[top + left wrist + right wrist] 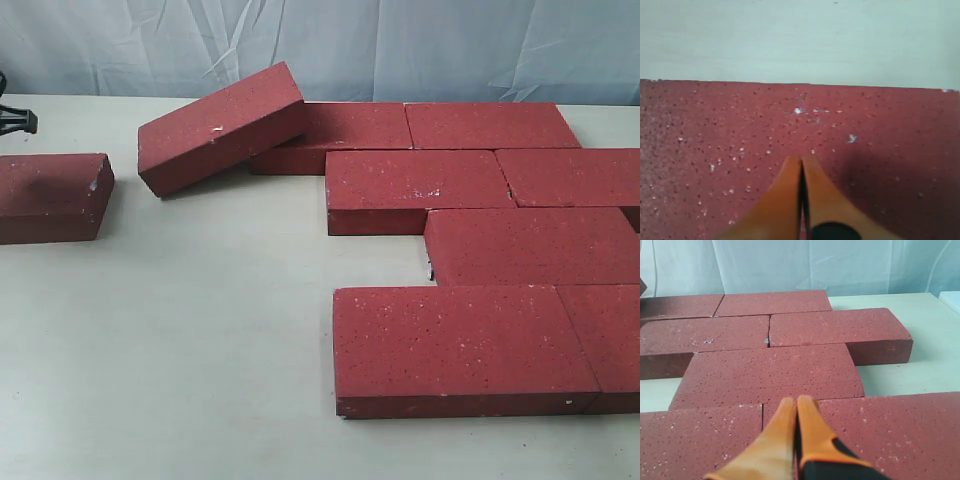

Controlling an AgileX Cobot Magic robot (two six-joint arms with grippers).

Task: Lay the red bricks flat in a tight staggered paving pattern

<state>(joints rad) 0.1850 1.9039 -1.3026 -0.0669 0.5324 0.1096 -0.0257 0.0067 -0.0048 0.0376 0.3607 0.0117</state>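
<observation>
Cannot see either arm in the exterior view, only a small black piece (16, 118) at the frame edge, far left of the tilted brick (220, 140) and too cropped to identify. Can count nine dark red rectangular paving bricks (460, 345) with white-speckled faces, but lose parts of four to the frame: the lone brick (50, 195) left of the tilted brick, and three at the right ends of the rows. Cannot make out a tiny pale speck (430, 268) by the corner of the third-row brick (530, 245). Find the left claw (801, 167) with orange fingers pressed together over a speckled red face; cannot tell which brick that is, nor whether the tips touch it. Find the right claw (796, 405) pressed together too, over a brick in the row farthest from the tilted brick, just beside a seam. Note eight bricks lying flat, long axes running across the exterior view, seven of them close together in four staggered rows right of the tilted brick. See the tilted brick with its right end propped on a back-row brick (345, 130), left end down, long axis rising rightward. Underneath, a smooth pale cream tabletop (200, 350); behind the tilted brick, a wrinkled pale blue-white cloth backdrop (400, 45).
</observation>
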